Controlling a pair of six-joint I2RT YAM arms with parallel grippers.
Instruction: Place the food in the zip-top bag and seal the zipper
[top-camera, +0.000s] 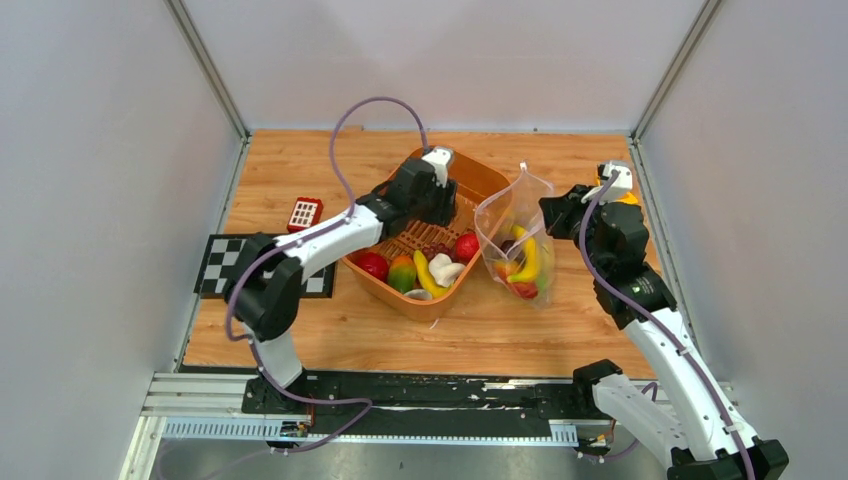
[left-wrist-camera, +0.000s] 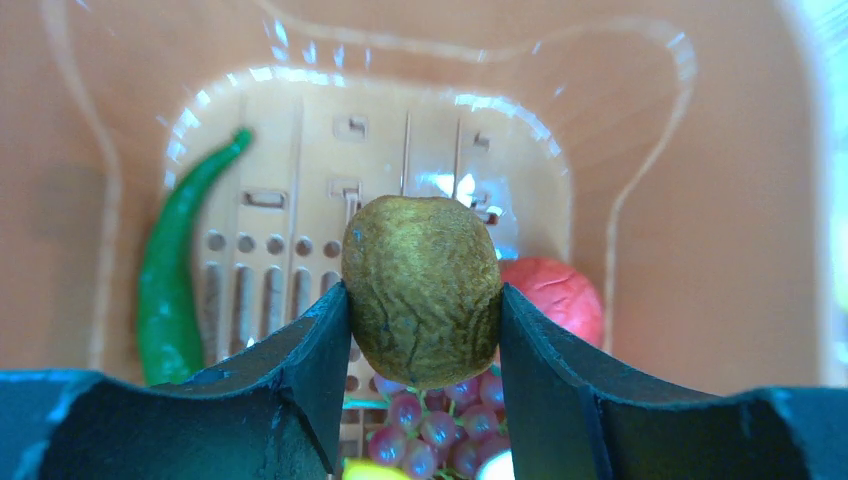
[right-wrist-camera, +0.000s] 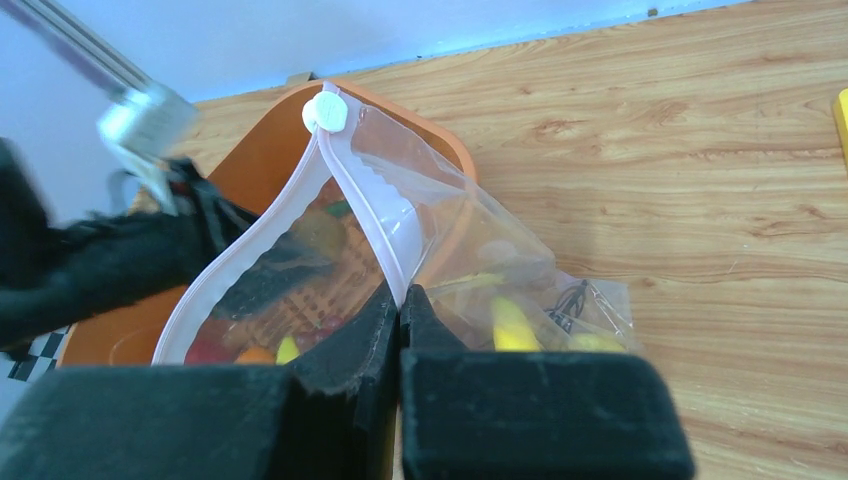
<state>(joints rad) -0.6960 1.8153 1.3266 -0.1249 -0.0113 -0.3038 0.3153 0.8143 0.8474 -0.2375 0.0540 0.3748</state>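
Note:
My left gripper (top-camera: 432, 200) reaches down into the orange basket (top-camera: 482, 176), shut on a brown kiwi (left-wrist-camera: 422, 290) with a pad against each side of it. Under the kiwi lie purple grapes (left-wrist-camera: 440, 425), with a red fruit (left-wrist-camera: 555, 295) to the right. The basket's near end holds a red fruit (top-camera: 373, 265), a mango (top-camera: 402, 273), a banana (top-camera: 426, 275) and a white mushroom (top-camera: 445, 268). My right gripper (right-wrist-camera: 400, 300) is shut on the zipper (right-wrist-camera: 375, 235) strip, holding the zip-top bag (top-camera: 515, 215) upright and open. A banana (top-camera: 528, 258) and other food sit inside the bag.
A green chilli (left-wrist-camera: 170, 290) lies along the basket's left wall. A small red and white block (top-camera: 304, 213) and a checkerboard card (top-camera: 225, 265) are on the table to the left. A yellow thing (right-wrist-camera: 840, 110) lies at the right edge. Walls enclose three sides.

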